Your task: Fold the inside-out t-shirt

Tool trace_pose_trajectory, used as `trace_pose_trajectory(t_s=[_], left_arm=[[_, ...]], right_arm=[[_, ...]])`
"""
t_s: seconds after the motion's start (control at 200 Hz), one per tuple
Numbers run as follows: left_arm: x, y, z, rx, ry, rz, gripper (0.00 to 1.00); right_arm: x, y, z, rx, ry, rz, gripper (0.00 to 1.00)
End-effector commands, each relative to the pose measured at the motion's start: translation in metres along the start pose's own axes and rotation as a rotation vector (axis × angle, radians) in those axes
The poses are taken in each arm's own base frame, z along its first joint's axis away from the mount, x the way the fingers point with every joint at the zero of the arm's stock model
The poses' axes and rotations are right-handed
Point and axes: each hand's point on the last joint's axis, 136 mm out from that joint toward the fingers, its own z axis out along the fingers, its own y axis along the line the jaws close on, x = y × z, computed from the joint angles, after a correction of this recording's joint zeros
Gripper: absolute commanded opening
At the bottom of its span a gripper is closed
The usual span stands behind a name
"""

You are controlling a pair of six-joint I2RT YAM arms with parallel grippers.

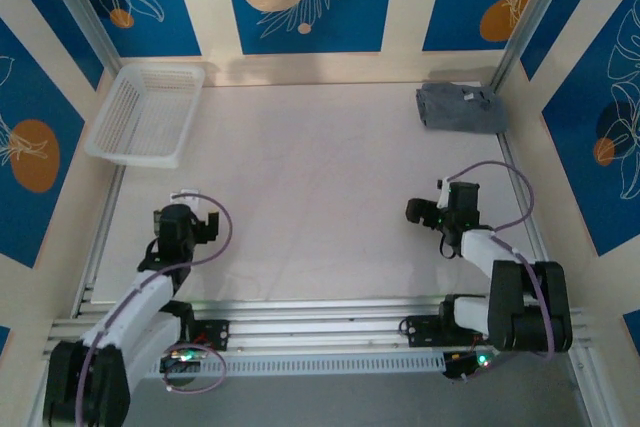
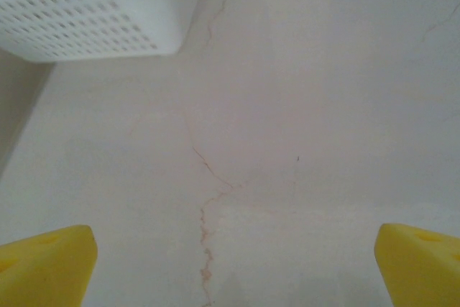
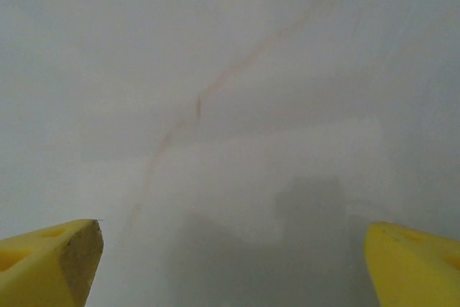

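In the upper left of the top view sits a white plastic basket with lots of little holes (image 1: 145, 115). It stands on the pale, flat table (image 1: 300, 157). Below it, in the lower left, is the left gripper (image 1: 188, 215). In the left wrist view its two yellow fingers (image 2: 50, 267) sit far apart in the bottom corners, so it is wide open and holds nothing. Bare table lies between them, and a corner of the basket is at the upper left.

The middle of the table has only thin, faint crack lines on it.

In the lower right of the top view is the right gripper (image 1: 447, 202). In the right wrist view its yellow fingers (image 3: 50, 264) are far apart too, with nothing between them but table and a grey shadow.

In the upper right corner of the top view lies the plain slate-grey soft cotton t-shirt (image 1: 460, 107). It is a small, flat, tidy bundle by the far wall. It is well apart from both grippers, and no finger touches it.

The folding looks done, because the shirt is small and neat and both grippers are empty. The next move probably calls only for the arms to rest, or for one last check that the fold holds.
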Motion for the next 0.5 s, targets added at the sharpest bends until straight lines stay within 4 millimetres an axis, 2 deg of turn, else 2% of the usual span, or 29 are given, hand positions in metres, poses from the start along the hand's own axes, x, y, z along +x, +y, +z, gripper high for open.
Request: trace_pose_trajectory(t_s=[0.0,0.035,0.08,0.105,0.14,0.185,0.22,0.255,0.32,0.405,0.45,0.495], left_arm=[[-0.055,-0.013,0.01,0.103,-0.221,-0.009,0.99],[-0.06,-0.013,0.018,0.114,-0.23,-0.013,0.99],[-0.066,-0.009,0.027,0.108,-0.239,-0.024,0.99],[-0.069,-0.006,0.032,0.098,-0.243,-0.044,0.99],[-0.074,-0.004,0.039,0.097,-0.257,-0.062,0.99],[-0.077,-0.007,0.049,0.116,-0.233,-0.055,0.99],[-0.078,-0.014,0.057,0.154,-0.189,-0.036,0.99],[-0.077,-0.022,0.061,0.192,-0.166,-0.014,0.99],[-0.079,-0.032,0.06,0.25,-0.165,0.003,0.99],[-0.09,-0.044,0.057,0.323,-0.248,-0.069,0.99],[-0.084,-0.053,0.067,0.34,-0.22,-0.033,0.99],[-0.079,-0.053,0.08,0.308,-0.208,-0.036,0.99]], right_arm=[[-0.101,0.014,-0.011,-0.028,-0.388,-0.118,0.95],[-0.108,0.018,-0.005,-0.057,-0.399,-0.119,0.95],[-0.108,0.023,0.01,-0.091,-0.31,-0.106,0.96],[-0.112,0.031,0.017,-0.126,-0.288,-0.123,1.0],[-0.111,0.039,0.022,-0.142,-0.264,-0.143,0.99],[-0.113,0.05,0.023,-0.164,-0.326,-0.178,0.99],[-0.11,0.05,0.026,-0.139,-0.37,-0.193,0.99],[-0.106,0.047,0.025,-0.127,-0.339,-0.186,0.99],[-0.104,0.046,0.02,-0.136,-0.393,-0.186,0.99],[-0.099,0.046,0.021,-0.157,-0.443,-0.187,0.99],[-0.096,0.045,0.022,-0.153,-0.402,-0.184,0.99],[-0.098,0.045,0.022,-0.158,-0.427,-0.184,0.99]])
